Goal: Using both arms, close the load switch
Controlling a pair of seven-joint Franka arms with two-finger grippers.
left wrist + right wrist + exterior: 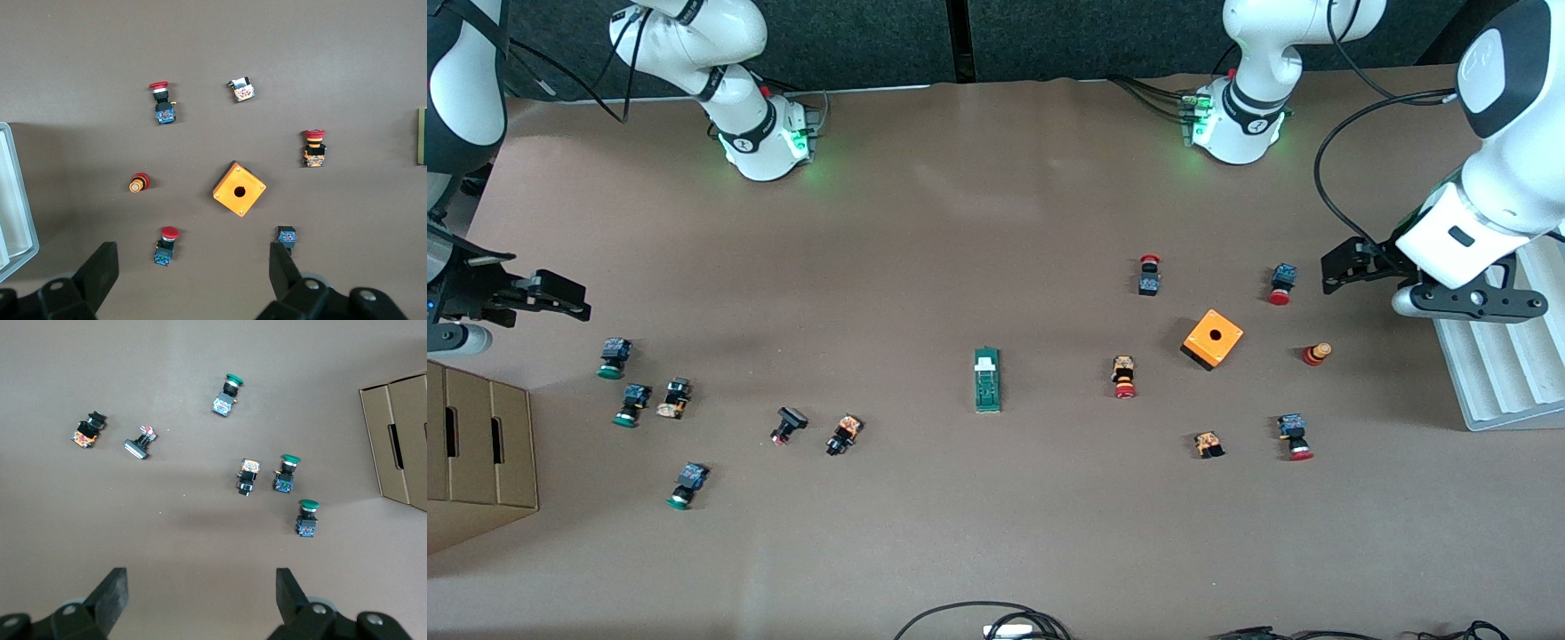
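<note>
Load switch (987, 380) flat on desk (978, 231), centre of front frame, white tab toward robot bases, untouched. Only edge showing at right border of left wrist frame (422, 136).

Left hand (1343, 267) up in air at right edge of front frame, beside white ridged tray (1503, 364); fingers (100, 270) spread wide, holding nothing. Orange cube (239, 189) mid left wrist frame, red push buttons (161, 102) scattered around.

Right hand (560, 298) up at left edge of front frame, above cardboard box (480, 444); fingers (288, 590) wide apart, empty. Green push buttons (288, 472) below.

Open right hand (197, 597) over push buttons (287, 475)
</note>
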